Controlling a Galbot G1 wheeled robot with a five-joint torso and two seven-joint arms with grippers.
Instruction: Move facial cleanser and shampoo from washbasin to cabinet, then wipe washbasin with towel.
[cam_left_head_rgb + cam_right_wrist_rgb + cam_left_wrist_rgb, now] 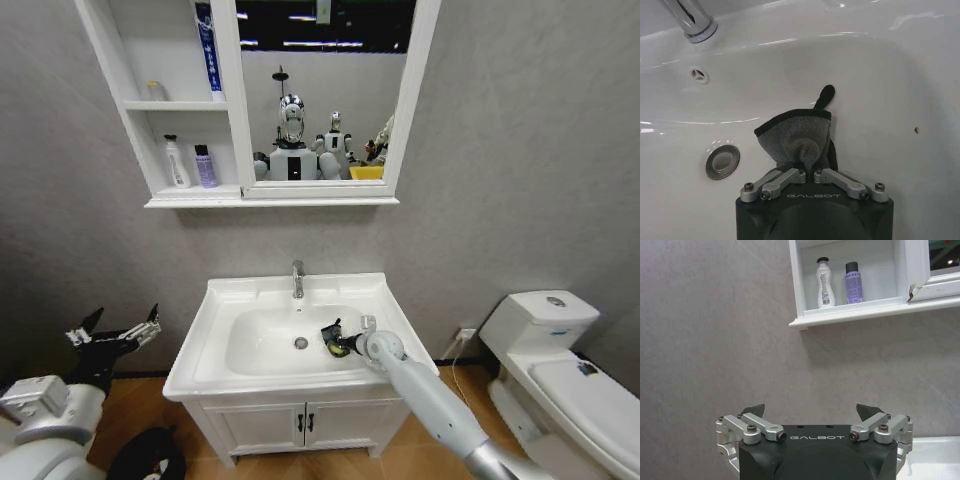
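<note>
The left hand [112, 335] is hanging low beside the washbasin [230, 300], out past its left edge, with its fingers [867, 412] spread wide apart and gripping nothing. In the left wrist view it is facing the grey wall [715, 340] under the cabinet [165, 195].

Up on the wall, the cabinet is carrying a white bottle [177, 163] and a purple bottle with a black cap [205, 167] side by side in its lower open compartment. A blue tube [206, 45] is standing in the compartment above, against the frame of the mirror panel [325, 90].

Below, the washbasin is sitting on a white two-door vanity [300, 425], with its chrome tap [297, 279] at the back rim and the drain [301, 343] in the middle of the bowl.

The right hand [333, 340] is reaching down into the bowl just right of the drain, its arm stretching in over the front right corner of the washbasin. Its fingers are closed tight on the dark grey towel [797, 140], which is bunching out ahead of them and lying against the bowl's white surface.

Farther right, a white toilet [560, 370] is standing against the wall.
</note>
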